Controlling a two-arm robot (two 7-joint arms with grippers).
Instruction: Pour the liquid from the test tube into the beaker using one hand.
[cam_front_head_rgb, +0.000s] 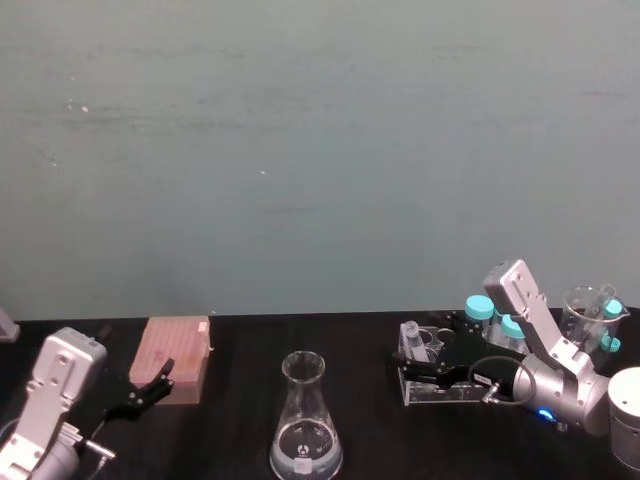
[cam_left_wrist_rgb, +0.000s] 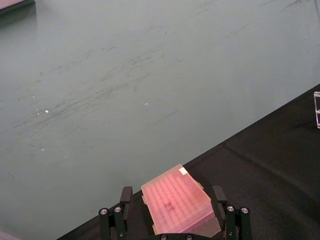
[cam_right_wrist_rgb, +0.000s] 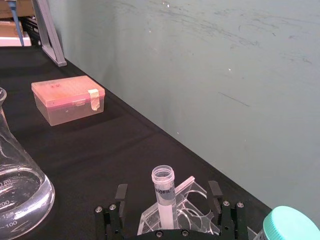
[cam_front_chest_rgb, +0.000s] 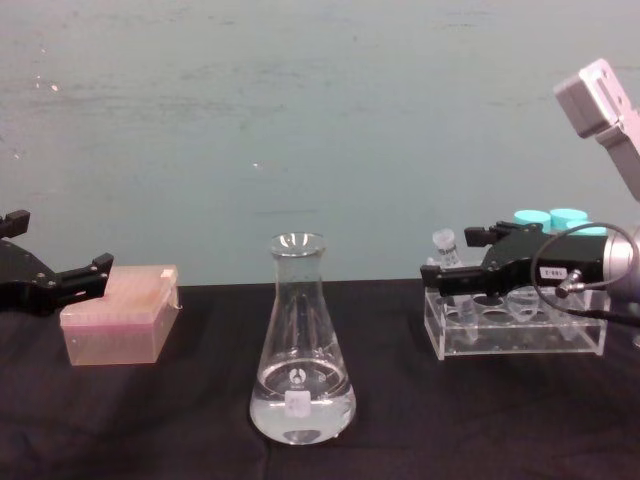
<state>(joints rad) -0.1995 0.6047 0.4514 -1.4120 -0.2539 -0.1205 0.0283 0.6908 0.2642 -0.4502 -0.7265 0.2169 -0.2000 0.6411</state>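
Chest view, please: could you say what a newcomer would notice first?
The tall beaker stands centre front, a little clear liquid in its base. At right, the right gripper, fingers open, flanks the test tube in its rack; the left gripper sits by the pink box.

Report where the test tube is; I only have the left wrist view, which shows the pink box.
Observer: The test tube stands upright in the clear rack on the right of the table.
Operator: Give me the right end effector.
Observer: The right end effector is open, one finger either side of the tube, not gripping.
Operator: Locate the beaker.
Observer: The beaker stands mid-table, between the pink box and rack, with clear liquid in its base.
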